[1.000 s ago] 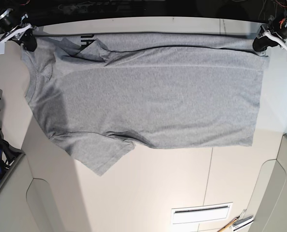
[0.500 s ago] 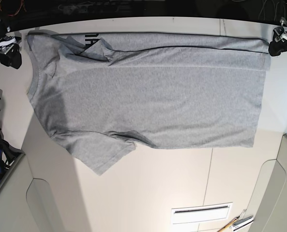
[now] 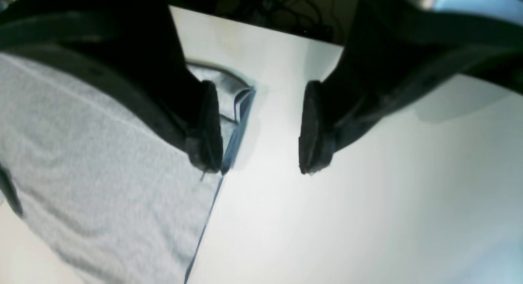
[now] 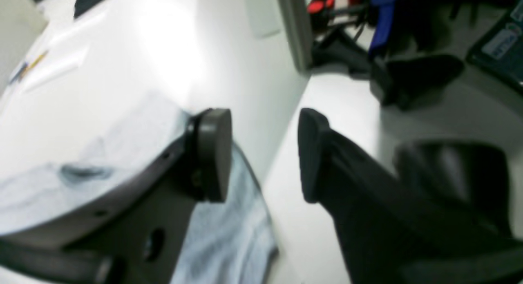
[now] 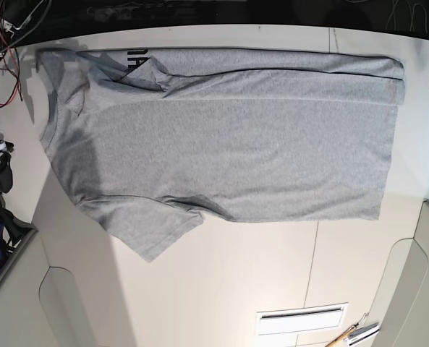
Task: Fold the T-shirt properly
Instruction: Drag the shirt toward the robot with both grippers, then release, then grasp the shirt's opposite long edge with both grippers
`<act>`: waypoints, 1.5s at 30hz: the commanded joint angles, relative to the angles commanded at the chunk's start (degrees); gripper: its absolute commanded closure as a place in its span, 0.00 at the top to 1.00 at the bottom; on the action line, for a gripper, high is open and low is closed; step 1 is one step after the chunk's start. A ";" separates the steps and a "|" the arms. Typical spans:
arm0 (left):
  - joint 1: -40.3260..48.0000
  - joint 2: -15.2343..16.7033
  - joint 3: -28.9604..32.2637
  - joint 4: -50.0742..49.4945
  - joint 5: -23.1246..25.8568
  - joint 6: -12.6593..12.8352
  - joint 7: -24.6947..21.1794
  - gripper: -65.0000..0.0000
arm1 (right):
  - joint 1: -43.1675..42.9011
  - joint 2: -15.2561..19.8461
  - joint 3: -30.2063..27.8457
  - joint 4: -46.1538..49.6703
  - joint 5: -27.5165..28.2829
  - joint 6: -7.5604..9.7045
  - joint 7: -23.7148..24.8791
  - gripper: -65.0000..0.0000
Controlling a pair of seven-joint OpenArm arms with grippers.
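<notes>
Grippers, left and right, gape wide, holding nothing.

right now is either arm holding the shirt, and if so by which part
Nothing is held: both the left jaws and the right jaws stand open with no cloth between them, and the T-shirt lies on the table.

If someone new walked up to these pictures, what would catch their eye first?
Probably the big grey T-shirt spread across the middle of the base view, its folded band running along the far edge. Next, the open black grippers: the left beside the shirt's corner, the right above its other side.
</notes>
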State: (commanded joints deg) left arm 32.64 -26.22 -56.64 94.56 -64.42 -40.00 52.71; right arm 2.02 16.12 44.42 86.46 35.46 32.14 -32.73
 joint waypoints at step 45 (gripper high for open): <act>-55.34 -1.29 39.54 -53.72 26.60 0.32 -19.69 0.61 | 21.29 -0.52 -19.45 -39.98 -11.45 0.92 11.43 0.59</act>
State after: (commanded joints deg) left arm -22.70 -27.51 -17.10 40.84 -37.82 -39.68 33.01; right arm 23.31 15.59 24.97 46.48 24.01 33.06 -21.30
